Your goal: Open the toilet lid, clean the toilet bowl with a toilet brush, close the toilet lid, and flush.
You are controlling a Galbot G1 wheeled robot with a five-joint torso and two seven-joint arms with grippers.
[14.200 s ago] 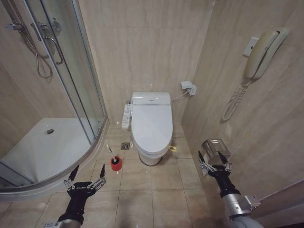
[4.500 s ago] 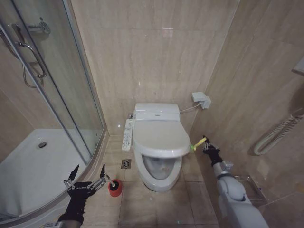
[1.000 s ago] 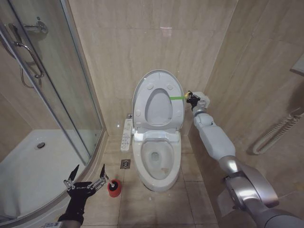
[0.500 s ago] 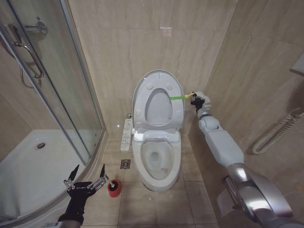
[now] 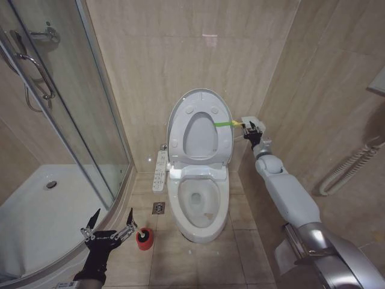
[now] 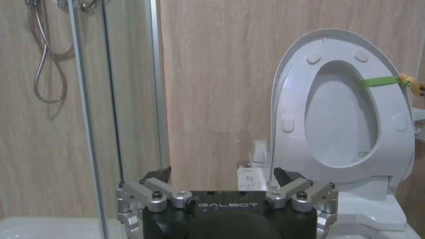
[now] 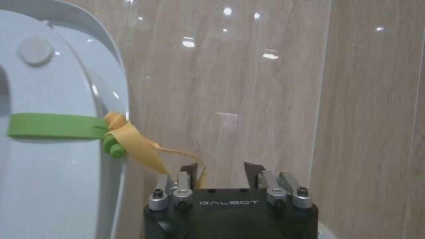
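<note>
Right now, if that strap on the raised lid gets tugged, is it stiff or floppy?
Probably floppy: the yellow-green strap curls and knots beside the right end effector. It looks thin, likely light. The toilet lid stands upright, so a pull might tip it down.

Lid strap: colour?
Green band with a yellow-orange tail; the strap shows best in the right wrist view.

- toilet lid (image 5: 200, 127) went from flat over the toilet bowl (image 5: 198, 205) to fully upright against the wall
- my right gripper (image 5: 252, 130) has backed off from the lid edge toward the wall corner
- strap (image 7: 50, 126) tail now trails loose to my fingers (image 7: 188, 174), jaws apart
</note>
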